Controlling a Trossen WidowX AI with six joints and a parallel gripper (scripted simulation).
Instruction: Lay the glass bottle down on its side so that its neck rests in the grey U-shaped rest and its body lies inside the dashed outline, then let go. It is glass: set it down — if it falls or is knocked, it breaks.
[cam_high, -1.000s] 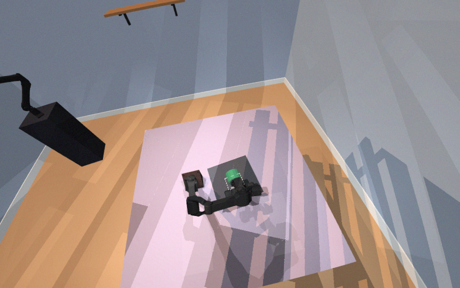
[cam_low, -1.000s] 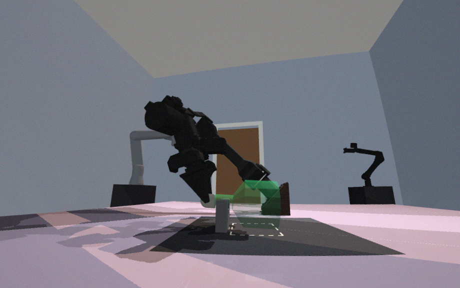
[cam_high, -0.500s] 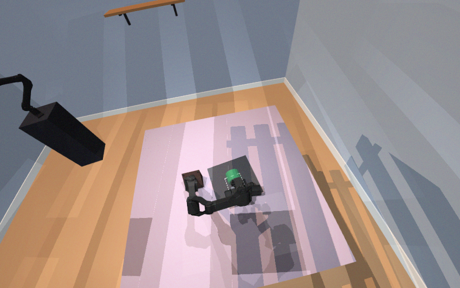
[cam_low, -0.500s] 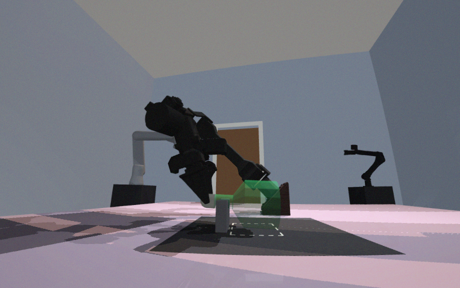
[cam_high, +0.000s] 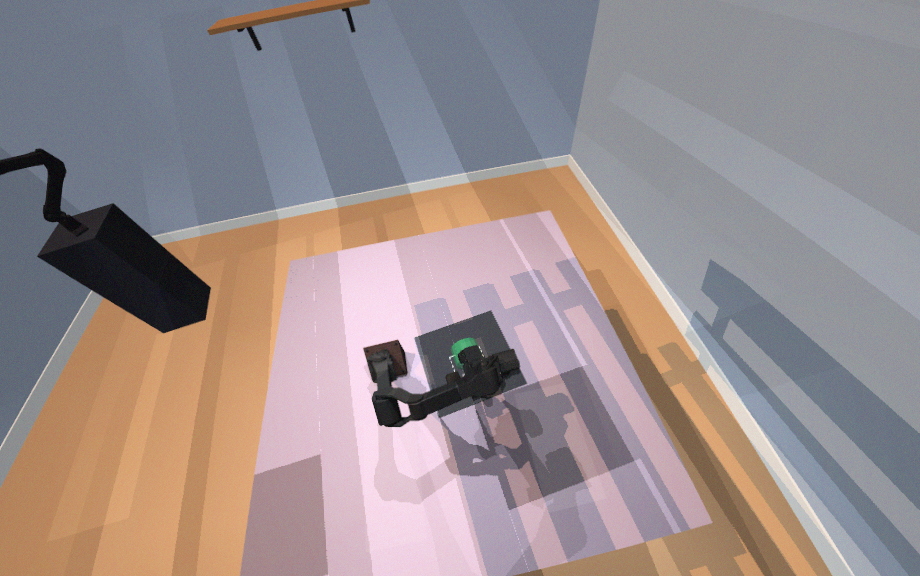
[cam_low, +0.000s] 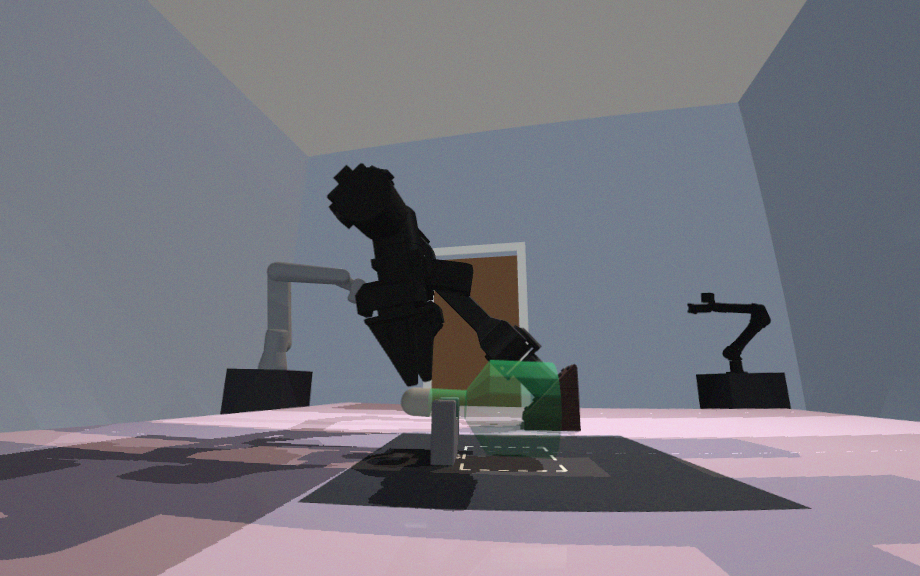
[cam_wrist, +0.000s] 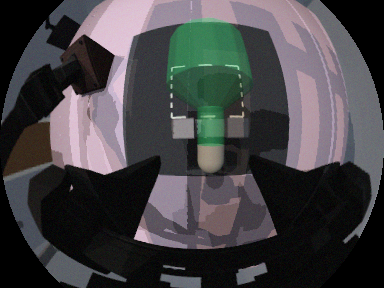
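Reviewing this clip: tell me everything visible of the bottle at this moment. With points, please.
The bottle (cam_high: 464, 346) (cam_low: 512, 407) (cam_wrist: 210, 55) is see-through green, glass-like, with a wide faceted body, a sloping shoulder, a narrow neck and a rounded beige tip. It lies on its side, its neck between the two prongs of the grey rest (cam_low: 444, 432) (cam_wrist: 183, 128), its tip sticking out beyond. The body is over the dark mat (cam_high: 434, 339) (cam_low: 651, 485) (cam_wrist: 150, 90); whether wholly inside the outline, I cannot tell. The open gripper (cam_low: 415, 381) (cam_wrist: 206, 160) does not hold it.

The green glass bottle (cam_low: 513, 407) (cam_wrist: 209, 60) is lying on its side, its neck sitting between the uprights of the grey U-shaped rest (cam_low: 444, 432) (cam_wrist: 183, 128). Both are standing over the dark square mat (cam_high: 434, 339) (cam_low: 645, 485) (cam_wrist: 150, 85).
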